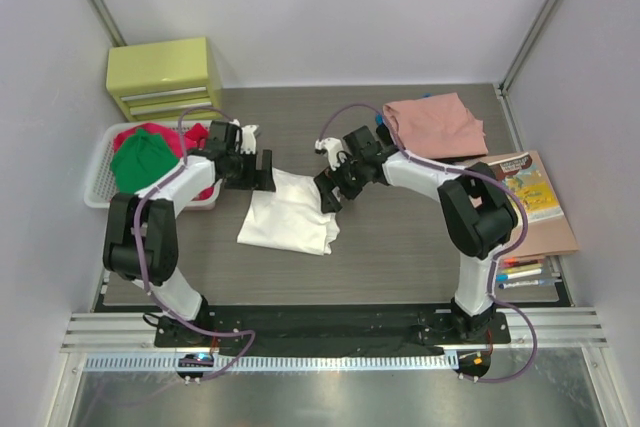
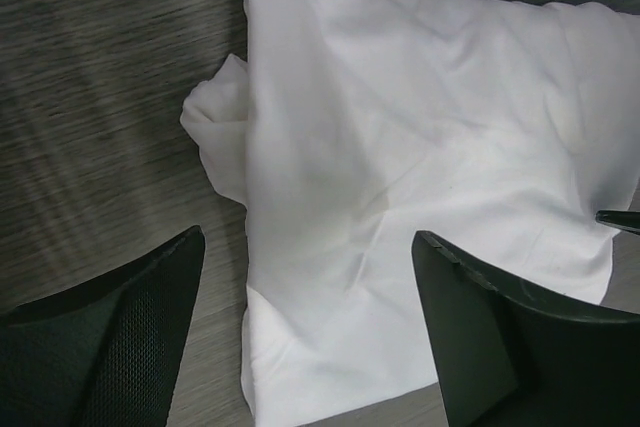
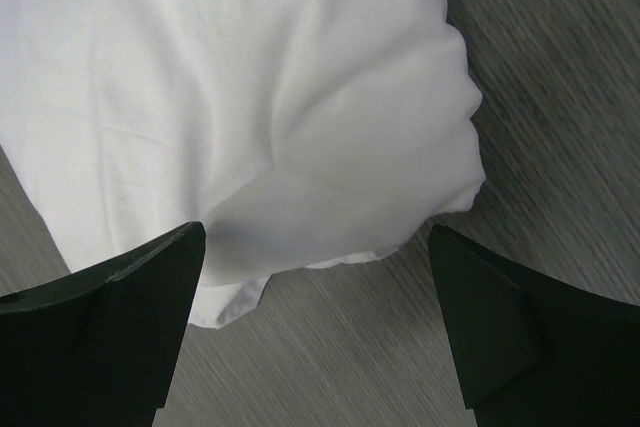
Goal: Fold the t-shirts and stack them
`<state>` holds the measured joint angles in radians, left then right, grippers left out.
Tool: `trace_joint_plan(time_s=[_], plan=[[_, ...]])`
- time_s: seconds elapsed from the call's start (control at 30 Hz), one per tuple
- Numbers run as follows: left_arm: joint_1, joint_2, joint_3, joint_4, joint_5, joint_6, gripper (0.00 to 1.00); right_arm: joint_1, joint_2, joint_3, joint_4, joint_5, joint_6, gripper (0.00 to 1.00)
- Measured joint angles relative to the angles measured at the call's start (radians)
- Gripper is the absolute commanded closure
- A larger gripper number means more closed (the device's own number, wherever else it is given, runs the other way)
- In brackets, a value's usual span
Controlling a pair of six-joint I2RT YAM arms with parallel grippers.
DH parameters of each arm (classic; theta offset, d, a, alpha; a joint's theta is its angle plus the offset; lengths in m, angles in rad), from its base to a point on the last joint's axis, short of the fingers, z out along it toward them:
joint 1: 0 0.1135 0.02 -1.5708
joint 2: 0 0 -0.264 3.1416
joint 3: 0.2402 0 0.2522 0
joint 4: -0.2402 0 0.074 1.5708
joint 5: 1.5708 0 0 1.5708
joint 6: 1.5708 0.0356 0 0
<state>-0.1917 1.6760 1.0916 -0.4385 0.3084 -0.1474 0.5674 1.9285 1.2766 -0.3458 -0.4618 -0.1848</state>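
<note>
Basket (image 1: pixel 100 162) at left holds a red shirt (image 1: pixel 150 132) and a green shirt (image 1: pixel 145 159), partly hidden by the left arm (image 1: pixel 165 187). Over the folded white t-shirt (image 1: pixel 288 212) on the counter (image 1: pixel 400 237), the left claw (image 2: pixel 305 242) and right claw (image 3: pixel 315 237) gape wide, empty. A salmon-pink shirt (image 1: pixel 435 122) lies far right.

No legible text anywhere. Thin paper book with illustrated yellowish cover (image 1: pixel 530 187), right side of table: printed lettering near its top, too small to read.

Plain white t-shirt (image 1: pixel 290 217), salmon-pink t-shirt (image 1: pixel 435 125), green t-shirt (image 1: pixel 143 159), grey wood-grain table (image 1: pixel 400 247)
</note>
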Motion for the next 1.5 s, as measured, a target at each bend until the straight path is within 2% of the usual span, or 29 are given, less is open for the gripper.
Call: trace_joint_plan(time_s=[0.13,0.27,0.3,0.33,0.4,0.47,0.57,0.6,0.67,0.9,1.07,1.33,1.5], plan=[[-0.014,-0.079,0.004,-0.017,-0.001,0.026,0.14,0.000,-0.099,-0.001,-0.039,0.032,-0.008,0.00],[-0.055,-0.233,0.025,-0.030,-0.047,0.089,0.12,0.000,-0.314,0.000,-0.071,0.101,-0.040,0.00],[-0.065,-0.284,0.034,-0.030,-0.064,0.105,0.11,-0.001,-0.380,-0.001,-0.074,0.125,-0.053,0.00],[-0.075,-0.345,0.050,-0.024,-0.090,0.123,0.01,-0.008,-0.447,-0.002,-0.072,0.155,-0.073,0.00],[-0.077,-0.434,0.075,-0.003,-0.145,0.150,0.00,-0.031,-0.567,-0.011,-0.054,0.221,-0.107,0.00],[-0.059,-0.518,0.095,0.028,-0.226,0.180,0.00,-0.127,-0.684,-0.049,0.005,0.272,-0.124,0.00],[-0.021,-0.607,0.099,0.061,-0.380,0.243,0.00,-0.369,-0.758,-0.106,0.083,0.337,-0.118,0.00],[-0.013,-0.626,0.098,0.062,-0.420,0.261,0.00,-0.435,-0.750,-0.116,0.091,0.365,-0.108,0.00],[0.008,-0.673,0.087,0.058,-0.499,0.284,0.00,-0.486,-0.699,-0.117,0.091,0.405,-0.082,0.00],[0.211,-0.862,0.065,0.008,-0.537,0.287,0.00,-0.493,-0.345,-0.047,0.021,0.402,0.033,0.00],[0.224,-0.946,0.024,-0.032,-0.539,0.291,0.00,-0.506,-0.163,0.122,0.000,0.409,0.045,0.00],[0.299,-0.969,-0.021,-0.058,-0.503,0.283,0.00,-0.529,0.082,0.426,0.010,0.465,0.063,0.00],[0.333,-0.976,-0.037,-0.079,-0.484,0.282,0.00,-0.544,0.208,0.448,0.013,0.475,0.115,0.00]])
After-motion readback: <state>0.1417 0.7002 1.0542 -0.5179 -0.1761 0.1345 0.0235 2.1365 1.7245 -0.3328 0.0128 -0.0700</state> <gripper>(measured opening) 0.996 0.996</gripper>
